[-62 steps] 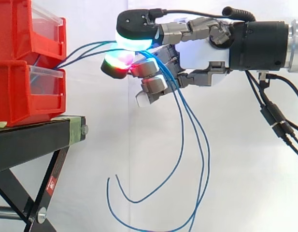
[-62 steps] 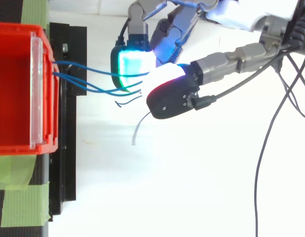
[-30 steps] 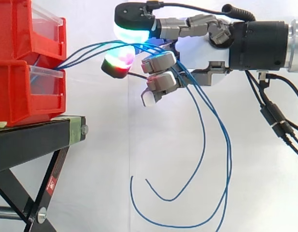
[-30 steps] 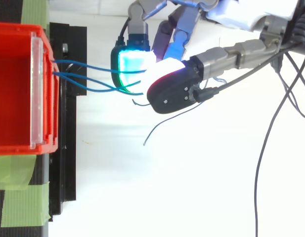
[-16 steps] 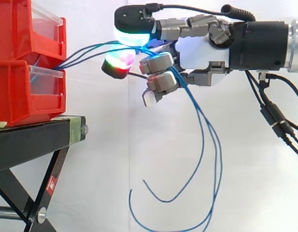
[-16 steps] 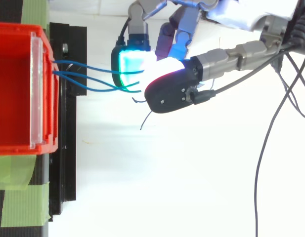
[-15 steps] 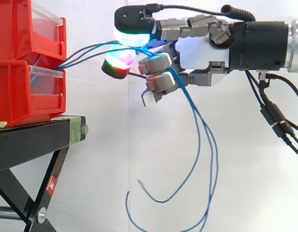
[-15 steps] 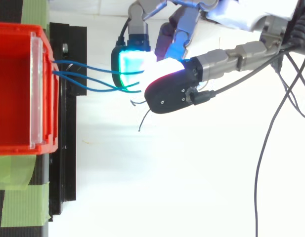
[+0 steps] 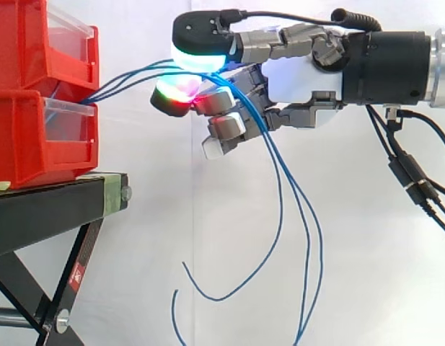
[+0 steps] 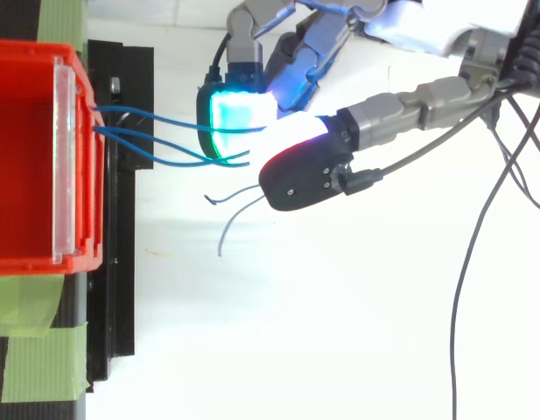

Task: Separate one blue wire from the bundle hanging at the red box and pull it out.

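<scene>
Three blue wires leave the gap between the stacked red boxes and run right into my hand. They pass between a cyan-white glowing pad above and a red-green glowing pad below, then drape over the curled lower fingers and hang in long loops. From above, the wires span from the red box to the hand, with loose ends below it. The hand is shut on the wire bundle.
The red boxes sit on a black stand with green tape at its edge. A white curtain is behind. The arm's wrist enters from the right.
The lower fingers have uncurled a little towards the lower glowing pad. The hanging loops have swung back leftwards and lower. The hand itself has hardly moved.
</scene>
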Available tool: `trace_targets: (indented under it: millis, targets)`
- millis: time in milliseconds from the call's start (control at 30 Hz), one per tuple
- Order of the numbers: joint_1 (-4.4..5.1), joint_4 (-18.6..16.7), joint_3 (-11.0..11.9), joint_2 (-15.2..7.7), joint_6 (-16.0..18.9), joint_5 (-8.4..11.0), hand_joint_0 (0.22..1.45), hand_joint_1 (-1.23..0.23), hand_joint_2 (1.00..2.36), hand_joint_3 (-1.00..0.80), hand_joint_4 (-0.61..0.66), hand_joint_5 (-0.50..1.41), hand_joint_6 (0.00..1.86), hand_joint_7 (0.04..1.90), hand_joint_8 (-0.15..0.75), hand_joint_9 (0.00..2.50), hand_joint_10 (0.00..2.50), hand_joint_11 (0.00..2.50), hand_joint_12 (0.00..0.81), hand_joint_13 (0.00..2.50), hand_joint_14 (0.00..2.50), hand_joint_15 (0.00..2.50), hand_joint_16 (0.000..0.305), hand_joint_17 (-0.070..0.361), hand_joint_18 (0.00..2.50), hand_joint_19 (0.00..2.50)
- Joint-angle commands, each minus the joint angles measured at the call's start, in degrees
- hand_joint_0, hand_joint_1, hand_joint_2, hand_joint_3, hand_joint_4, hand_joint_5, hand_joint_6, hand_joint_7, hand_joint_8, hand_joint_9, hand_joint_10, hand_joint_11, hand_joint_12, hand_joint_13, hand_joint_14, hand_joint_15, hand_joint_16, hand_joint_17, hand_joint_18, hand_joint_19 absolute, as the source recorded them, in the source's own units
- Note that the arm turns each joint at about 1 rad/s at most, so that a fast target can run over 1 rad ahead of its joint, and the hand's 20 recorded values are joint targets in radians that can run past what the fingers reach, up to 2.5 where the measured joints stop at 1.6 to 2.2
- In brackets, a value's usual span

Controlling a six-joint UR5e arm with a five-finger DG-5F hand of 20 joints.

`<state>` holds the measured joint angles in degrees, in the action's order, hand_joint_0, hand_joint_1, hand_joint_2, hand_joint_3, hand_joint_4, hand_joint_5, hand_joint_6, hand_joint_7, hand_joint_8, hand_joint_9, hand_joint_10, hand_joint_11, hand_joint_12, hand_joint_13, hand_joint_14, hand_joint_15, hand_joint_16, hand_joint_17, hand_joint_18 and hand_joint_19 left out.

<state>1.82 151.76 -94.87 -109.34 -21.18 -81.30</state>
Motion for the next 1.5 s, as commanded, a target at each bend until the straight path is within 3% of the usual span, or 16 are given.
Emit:
trace_targets:
  millis: [0, 300, 533, 867, 1167, 1467]
  targets:
    - [0.02, -0.06, 0.03, 0.0, 0.0, 0.0, 0.63, -0.98, 1.02, -0.26, 0.2, -0.23, 0.89, 1.02, 0.326, 0.99, 0.01, 1.55, 0.469, 1.13, 0.02, 1.21, 0.057, 0.128, 0.74, 0.59]
    - [0.02, 0.03, 0.03, 0.0, 0.0, 0.0, 0.64, -0.98, 1.02, -0.28, 0.2, -0.24, 0.89, 0.99, 0.334, 0.97, 0.01, 1.53, 0.473, 1.11, 0.02, 1.19, 0.057, 0.129, 0.73, 0.59]
    - [-0.07, -0.06, 0.03, 0.0, 0.0, 0.0, 0.55, -0.81, 1.01, -0.35, 0.19, -0.21, 0.88, 0.98, 0.341, 1.11, 0.01, 1.54, 0.48, 1.2, 0.02, 1.21, 0.057, 0.128, 0.76, 0.64]
    - [0.02, -0.06, 0.03, 0.0, 0.0, 0.0, 0.55, -0.69, 1.01, -0.37, 0.19, -0.19, 0.87, 0.98, 0.345, 1.23, 0.01, 1.53, 0.48, 1.27, 0.02, 1.21, 0.055, 0.125, 0.8, 0.65]
    - [0.02, 0.03, 0.03, 0.0, 0.0, 0.18, 0.62, -0.76, 1.02, -0.31, 0.18, -0.19, 0.87, 0.99, 0.319, 1.23, 0.01, 1.55, 0.453, 1.28, 0.02, 1.23, 0.052, 0.117, 0.79, 0.64]
    - [0.02, 0.03, 0.03, 0.0, 0.26, 0.0, 0.6, -0.76, 1.02, -0.32, 0.19, -0.19, 0.87, 0.97, 0.334, 1.23, 0.01, 1.55, 0.464, 1.28, 0.02, 1.23, 0.052, 0.117, 0.8, 0.66]
